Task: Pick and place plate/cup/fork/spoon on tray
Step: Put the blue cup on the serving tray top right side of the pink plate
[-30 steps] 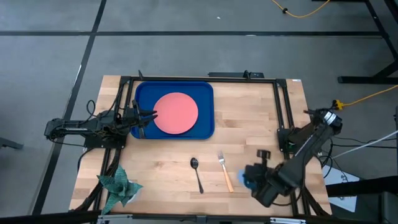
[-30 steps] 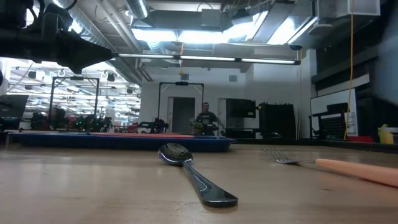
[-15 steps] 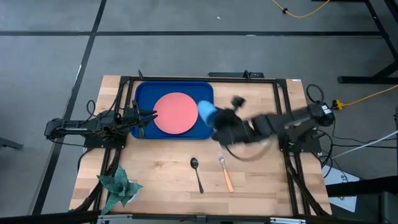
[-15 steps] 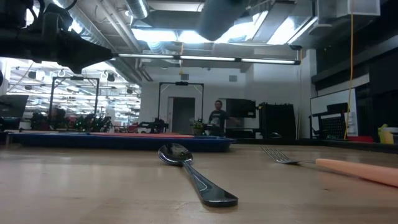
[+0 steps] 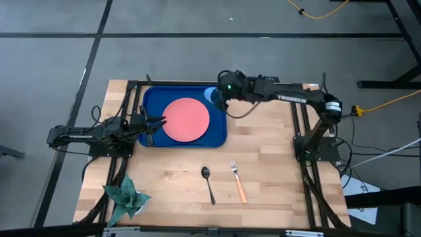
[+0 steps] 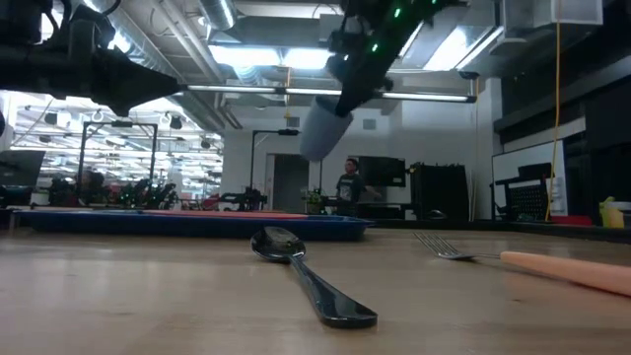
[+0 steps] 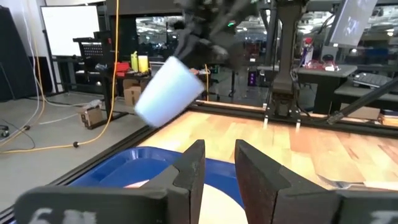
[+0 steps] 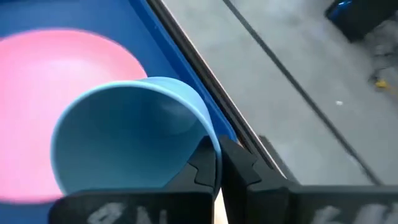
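Observation:
The salmon-pink plate (image 5: 186, 120) lies flat in the dark-blue tray (image 5: 152, 99) at the table's far left. My right gripper (image 5: 221, 92) is shut on the light-blue cup (image 5: 212, 95) above the tray's far right corner; the cup also shows in the low view (image 6: 323, 133) and the left wrist view (image 7: 169, 92). The dark spoon (image 5: 208, 184) and the tan-handled fork (image 5: 238, 182) lie flat on the table, nearer the near edge. My left gripper (image 5: 158, 122) is open and empty over the tray's left rim, beside the plate. My right gripper pinches the cup's wall at its rim (image 8: 208, 144), one finger inside the cup and one outside. The arm reaches in from the table's right side. The cup is lifted clear above the tray and hangs tilted, with its base (image 6: 314, 148) lower than the fingers.
A green folded paper figure (image 5: 125, 197) sits at the table's near left corner. Black frame rails (image 5: 299, 112) run along the table's left, right and far sides. A person (image 6: 347, 187) stands in the room far beyond the table.
My right gripper has carried the cup from the table's near right corner up and toward the far left. It now holds the cup over the tray's far right corner. The cup has stayed in the hold, clear of the table.

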Robot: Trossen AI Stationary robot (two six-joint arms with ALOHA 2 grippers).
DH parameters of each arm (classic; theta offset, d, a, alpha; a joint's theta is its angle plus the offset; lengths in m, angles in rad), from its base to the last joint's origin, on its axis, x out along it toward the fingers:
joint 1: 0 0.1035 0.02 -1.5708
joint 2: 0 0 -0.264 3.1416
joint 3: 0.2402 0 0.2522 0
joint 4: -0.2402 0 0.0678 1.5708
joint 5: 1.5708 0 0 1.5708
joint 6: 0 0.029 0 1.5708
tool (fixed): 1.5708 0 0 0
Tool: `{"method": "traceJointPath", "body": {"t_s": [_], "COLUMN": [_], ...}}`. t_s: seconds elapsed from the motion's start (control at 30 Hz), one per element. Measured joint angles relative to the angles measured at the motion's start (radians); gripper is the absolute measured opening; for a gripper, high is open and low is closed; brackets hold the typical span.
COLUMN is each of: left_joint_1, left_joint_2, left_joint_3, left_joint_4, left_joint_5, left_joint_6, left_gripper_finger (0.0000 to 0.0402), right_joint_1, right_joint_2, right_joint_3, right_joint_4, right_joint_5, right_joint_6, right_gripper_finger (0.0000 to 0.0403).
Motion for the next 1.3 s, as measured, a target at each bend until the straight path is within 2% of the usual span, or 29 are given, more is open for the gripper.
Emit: {"method": "traceJointPath", "body": {"t_s": [0.2, 0.33, 0.7, 1.07, 1.3], "left_joint_1": [0.0, 0.0, 0.0, 0.0, 0.0], "left_joint_2": [0.0, 0.0, 0.0, 0.0, 0.0], "left_joint_3": [0.0, 0.0, 0.0, 0.0, 0.0], "left_joint_4": [0.004, 0.004, 0.003, 0.003, 0.017], "left_joint_5": [-0.004, -0.019, -0.02, -0.039, -0.045], "left_joint_6": [0.0, 0.0, 0.0, 0.042, 0.054], "left_gripper_finger": [0.008, 0.008, 0.008, 0.008, 0.008], "right_joint_1": [-0.09, -0.107, -0.128, -0.151, -0.175], "right_joint_2": [0.128, 0.191, 0.205, 0.239, 0.249], "right_joint_3": [0.014, 0.029, 0.091, 0.089, 0.242], "right_joint_4": [0.006, -0.001, -0.12, -0.101, -0.272], "right_joint_5": [-0.104, -0.118, -0.186, -0.202, -0.241], "right_joint_6": [0.07, 0.083, 0.209, 0.236, 0.244], "right_gripper_finger": [0.0006, 0.0006, 0.0006, 0.0006, 0.0006]}}
